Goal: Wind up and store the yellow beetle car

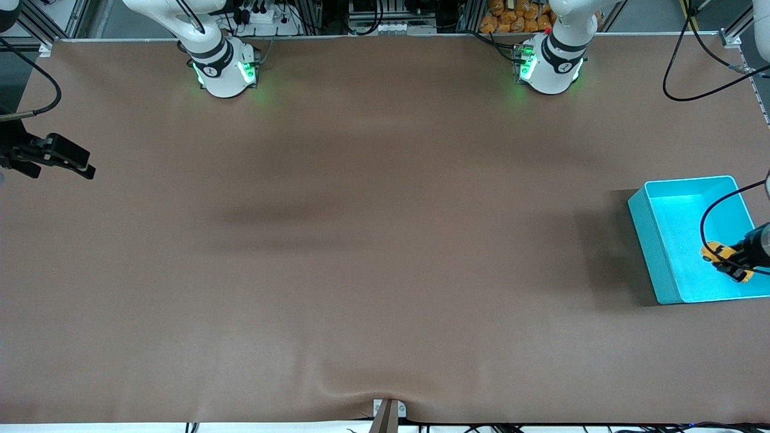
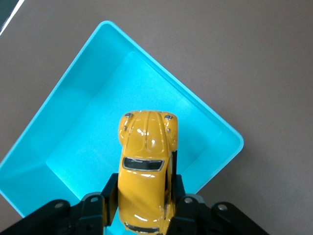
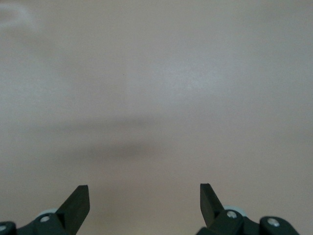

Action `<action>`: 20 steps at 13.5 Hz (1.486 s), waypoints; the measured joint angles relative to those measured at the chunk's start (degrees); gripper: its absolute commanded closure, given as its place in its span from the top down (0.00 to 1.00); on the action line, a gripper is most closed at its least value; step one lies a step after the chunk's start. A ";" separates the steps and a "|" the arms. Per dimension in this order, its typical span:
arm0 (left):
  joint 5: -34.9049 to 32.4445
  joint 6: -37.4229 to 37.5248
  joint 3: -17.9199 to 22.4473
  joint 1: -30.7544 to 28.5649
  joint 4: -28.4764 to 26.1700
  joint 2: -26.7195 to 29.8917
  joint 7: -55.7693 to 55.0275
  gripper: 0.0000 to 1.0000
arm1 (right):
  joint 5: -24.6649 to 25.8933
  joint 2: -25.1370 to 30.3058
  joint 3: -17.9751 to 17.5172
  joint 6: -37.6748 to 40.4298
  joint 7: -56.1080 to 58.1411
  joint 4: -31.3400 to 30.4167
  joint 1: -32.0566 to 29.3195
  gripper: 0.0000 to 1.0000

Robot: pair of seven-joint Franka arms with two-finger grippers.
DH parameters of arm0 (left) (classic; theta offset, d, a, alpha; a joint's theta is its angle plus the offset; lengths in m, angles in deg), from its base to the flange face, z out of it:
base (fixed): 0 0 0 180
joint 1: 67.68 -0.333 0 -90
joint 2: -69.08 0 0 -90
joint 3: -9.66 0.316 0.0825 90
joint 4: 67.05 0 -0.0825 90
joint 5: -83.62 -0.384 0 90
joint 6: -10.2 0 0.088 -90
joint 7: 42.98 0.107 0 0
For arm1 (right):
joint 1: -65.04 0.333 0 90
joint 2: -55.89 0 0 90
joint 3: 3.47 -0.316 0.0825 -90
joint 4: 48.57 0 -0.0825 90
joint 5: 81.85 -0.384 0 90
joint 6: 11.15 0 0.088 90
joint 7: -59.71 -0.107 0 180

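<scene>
The yellow beetle car is a small orange-yellow toy with dark windows. My left gripper is shut on its sides and holds it up over the turquoise bin, at the left arm's end of the table. In the left wrist view the car sits between the black fingers, nose pointing away from the gripper, with the bin's bare floor below it. My right gripper is open and empty over the right arm's end of the table, as the right wrist view also shows.
A black cable from the left arm loops over the bin. The brown table cloth spreads between the two arms, with a small ridge at its edge nearest the front camera. The arm bases stand along the table's back edge.
</scene>
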 measured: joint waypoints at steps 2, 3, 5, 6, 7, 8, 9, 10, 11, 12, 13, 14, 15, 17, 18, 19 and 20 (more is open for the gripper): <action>1.79 0.03 -0.02 -1.17 -0.02 0.02 9.68 0.00 | 0.00 0.00 0.03 -0.08 -0.01 0.05 -0.26 1.00; 3.14 0.08 -0.03 -1.56 -0.06 0.02 14.39 0.00 | 0.00 0.00 0.04 -0.14 -0.01 0.14 -0.40 1.00; 5.49 0.18 -0.03 -2.57 -0.40 0.03 23.97 0.00 | 0.00 0.00 0.06 -0.17 -0.01 0.29 -0.55 1.00; 6.20 0.18 -0.03 -3.16 -0.71 0.02 28.04 0.00 | 0.00 0.00 0.07 -0.19 -0.01 0.30 -0.60 1.00; 6.68 0.18 -0.04 -3.81 -0.96 0.02 31.25 0.00 | 0.00 0.00 0.07 -0.19 -0.01 0.30 -0.62 1.00; 6.84 0.18 -0.04 -4.40 -1.18 0.03 33.36 0.00 | 0.00 0.00 0.08 -0.20 -0.01 0.30 -0.63 1.00; 6.86 0.11 -0.04 -4.88 -1.53 0.03 34.72 0.00 | 0.01 0.00 0.08 -0.20 -0.01 0.30 -0.65 1.00; 6.86 -0.34 -0.05 -5.11 -2.16 0.03 35.48 0.00 | 0.02 0.00 0.10 -0.20 -0.01 0.30 -0.66 1.00; 6.86 -1.76 -0.07 -5.13 -3.38 0.03 36.01 0.00 | 0.04 0.00 0.14 -0.20 -0.03 0.31 -0.74 1.00; 6.86 -3.90 -0.19 -5.12 -5.09 0.01 36.30 0.00 | 0.05 0.00 0.17 -0.20 -0.04 0.31 -1.04 1.00; 6.86 -6.01 -0.24 -5.12 -6.83 0.00 37.28 0.00 | 0.05 0.00 0.17 -0.20 -0.04 0.31 -1.43 1.00; 6.86 -7.78 -0.23 -5.19 -8.32 -0.01 38.98 0.00 | 0.05 0.00 0.17 -0.20 -0.04 0.32 -1.85 1.00; 6.86 -9.39 -0.18 -5.55 -9.51 0.00 40.89 0.00 | 0.05 0.00 0.18 -0.20 -0.04 0.32 -2.24 1.00; 6.86 -13.18 -0.12 -7.39 -11.74 0.00 45.00 0.00 | 0.05 0.00 0.18 -0.21 -0.04 0.41 -2.64 1.00; 6.86 -15.40 -0.09 -8.42 -13.12 -0.03 46.32 0.00 | 0.05 0.00 0.18 -0.21 -0.04 0.55 -2.69 1.00; 6.86 -17.44 -0.06 -9.11 -14.60 -0.13 47.11 0.00 | 0.05 0.01 0.18 -0.21 -0.04 0.72 -2.71 1.00; 6.86 -19.11 0.01 -9.44 -16.05 -0.36 47.33 0.00 | 0.05 0.01 0.17 -0.21 -0.04 0.88 -2.77 1.00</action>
